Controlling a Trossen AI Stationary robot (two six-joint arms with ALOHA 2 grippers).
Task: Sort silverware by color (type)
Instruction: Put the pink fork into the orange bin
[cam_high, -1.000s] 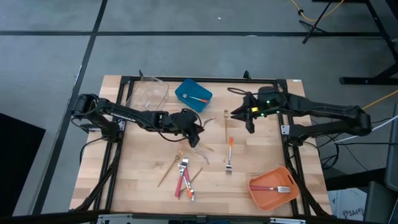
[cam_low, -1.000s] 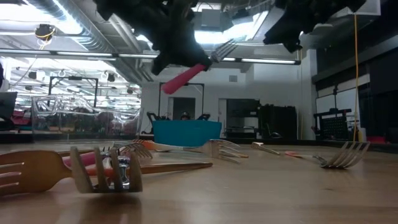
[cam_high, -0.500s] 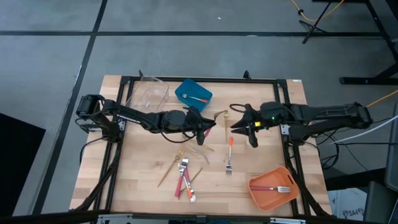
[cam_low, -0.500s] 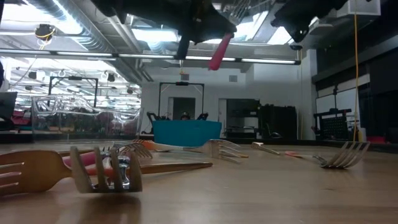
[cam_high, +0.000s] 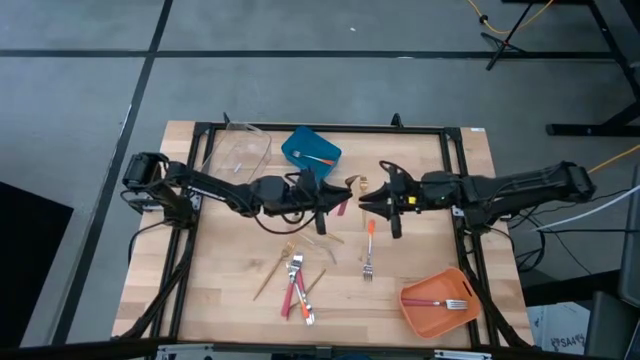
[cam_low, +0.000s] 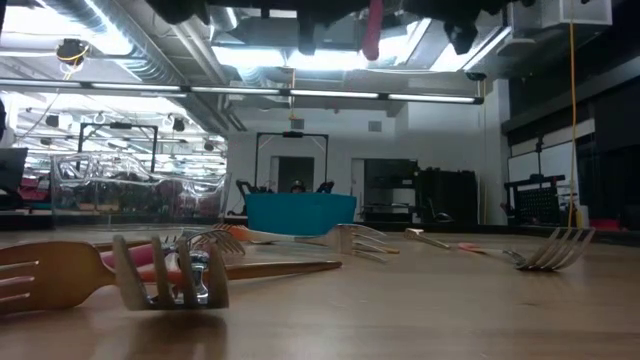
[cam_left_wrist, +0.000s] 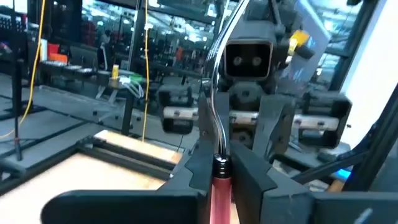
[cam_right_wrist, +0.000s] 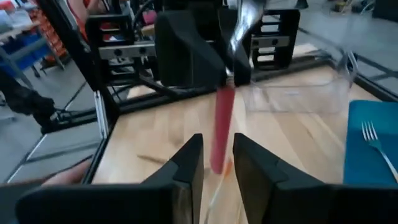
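Observation:
A red/pink-handled fork (cam_right_wrist: 221, 127) with a silver head is held in the air over the table's middle by my left gripper (cam_high: 335, 203), which is shut on it. My right gripper (cam_right_wrist: 217, 171) faces it from the table's right side (cam_high: 368, 205). It is open, with its fingers just short of the handle's lower end, and I cannot see them touching it. In the low view only the pink handle (cam_low: 372, 26) shows, hanging down at the top. More silverware lies flat on the table: an orange-handled fork (cam_high: 368, 248) and a pile of gold and red ones (cam_high: 295, 283). My left gripper pinches the fork between its two fingers where the pink handle meets the silver neck (cam_left_wrist: 219, 167). The fingers come level from the table's left side and lie across the fork. The fork is lifted clear and stands nearly upright, head (cam_left_wrist: 217, 56) up and handle hanging below the fingers.
A blue bin (cam_high: 300, 140) with an orange-handled fork in it and a clear bin (cam_high: 240, 150) stand at the far side. An orange bin (cam_high: 425, 310) holding a fork sits at the near right corner. A gold fork (cam_high: 356, 184) lies near both grippers.
My left gripper has carried the fork toward the table's right and turned it, so the handle now hangs straight down instead of slanting. My right gripper has moved toward the table's left until its open fingers stand just short of the handle's lower end.

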